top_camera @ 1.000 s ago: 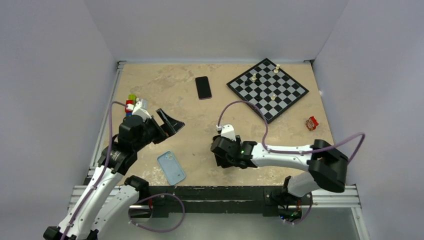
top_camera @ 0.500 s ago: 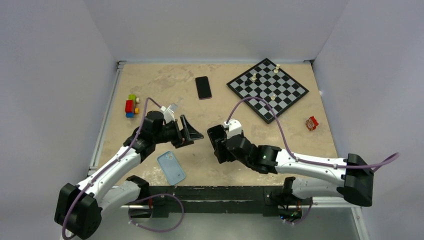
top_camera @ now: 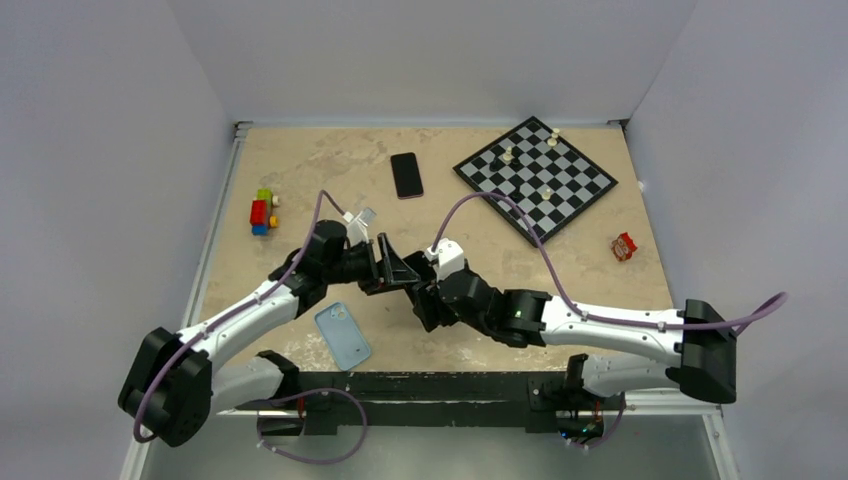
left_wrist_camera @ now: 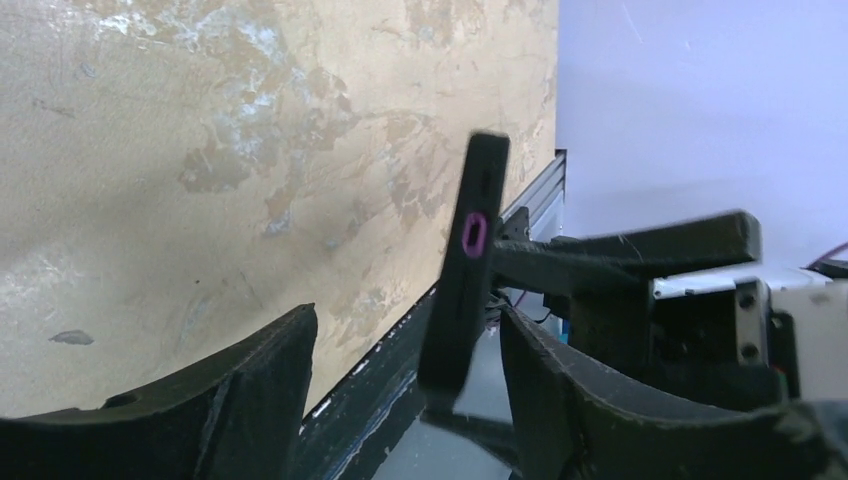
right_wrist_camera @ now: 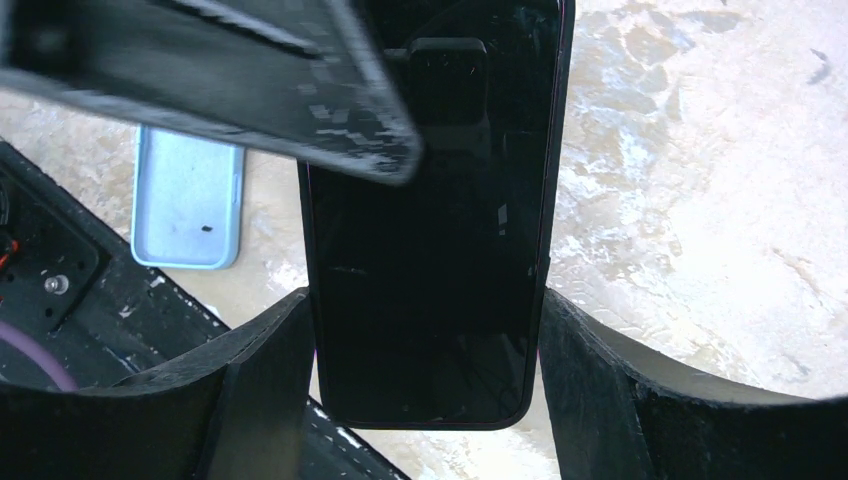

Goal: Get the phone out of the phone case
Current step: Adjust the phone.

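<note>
Clearly one blue case [top_camera: 342, 335], two phones: far phone [top_camera: 406, 175] loose; right claw [right_wrist_camera: 428, 340] grips near phone [right_wrist_camera: 430, 200], left claw [left_wrist_camera: 405, 335] open astride.

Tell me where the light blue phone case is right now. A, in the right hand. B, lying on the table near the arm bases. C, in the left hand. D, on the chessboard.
B: the light blue case lies flat on the table by the near edge, while the right hand holds a phone in a black case.
</note>
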{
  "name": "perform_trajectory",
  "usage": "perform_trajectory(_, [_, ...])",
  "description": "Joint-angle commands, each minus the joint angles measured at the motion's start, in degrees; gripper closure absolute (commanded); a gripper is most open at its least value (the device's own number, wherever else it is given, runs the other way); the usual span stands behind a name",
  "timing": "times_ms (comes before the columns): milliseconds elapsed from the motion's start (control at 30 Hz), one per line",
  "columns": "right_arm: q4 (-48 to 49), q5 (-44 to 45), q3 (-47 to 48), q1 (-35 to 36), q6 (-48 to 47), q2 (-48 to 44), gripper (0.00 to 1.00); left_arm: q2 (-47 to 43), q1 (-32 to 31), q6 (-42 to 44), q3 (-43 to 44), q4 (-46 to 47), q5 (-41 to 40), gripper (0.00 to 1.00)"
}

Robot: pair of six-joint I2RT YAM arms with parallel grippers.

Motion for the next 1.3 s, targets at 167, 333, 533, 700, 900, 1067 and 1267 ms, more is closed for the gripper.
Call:
perform_trajectory(167, [3.89, 2.47, 6.74, 3.02, -1.6, 2.77, 1.0, 3.85, -0.37, 1.99, 4.36, 3.22, -0.85, 0.68])
perform_trajectory(333, [2.81, 2.95, 6.91, 3.15, 0.32, 2.59, 1.0, -0.33, -0.36, 1.96, 2.9, 3.56, -2.37, 1.0])
perform_trajectory(533, [2.14, 0.63, 3.04, 3.17, 8.98, -2.61, 0.22, -11.33, -0.24, 2.19, 2.89, -2.71, -13.54, 1.0])
perform_trajectory(700, [1.23, -0.43, -1.6, 3.17, 16.5, -9.85, 0.17, -23.5, -0.17, 3.18, 3.18, -9.0, -32.46, 1.0])
perform_trajectory(900, [2.05, -2.91, -4.05, 1.99, 27.54, -14.26, 0.15, -29.3, -0.06, 1.83, 5.22, -7.98, -38.01, 1.0])
perform_trajectory(1067, [30.79, -20.85, -14.56, -5.82, 38.4, -19.73, 0.17, -31.93, -0.12, -8.24, 0.94, 0.78, -32.83, 1.0])
perform_trajectory(1267, [47.98, -19.56, -22.35, -8.43, 45.57, -22.96, 0.11, -32.61, -0.08, -20.55, -4.81, 12.48, -26.75, 1.0])
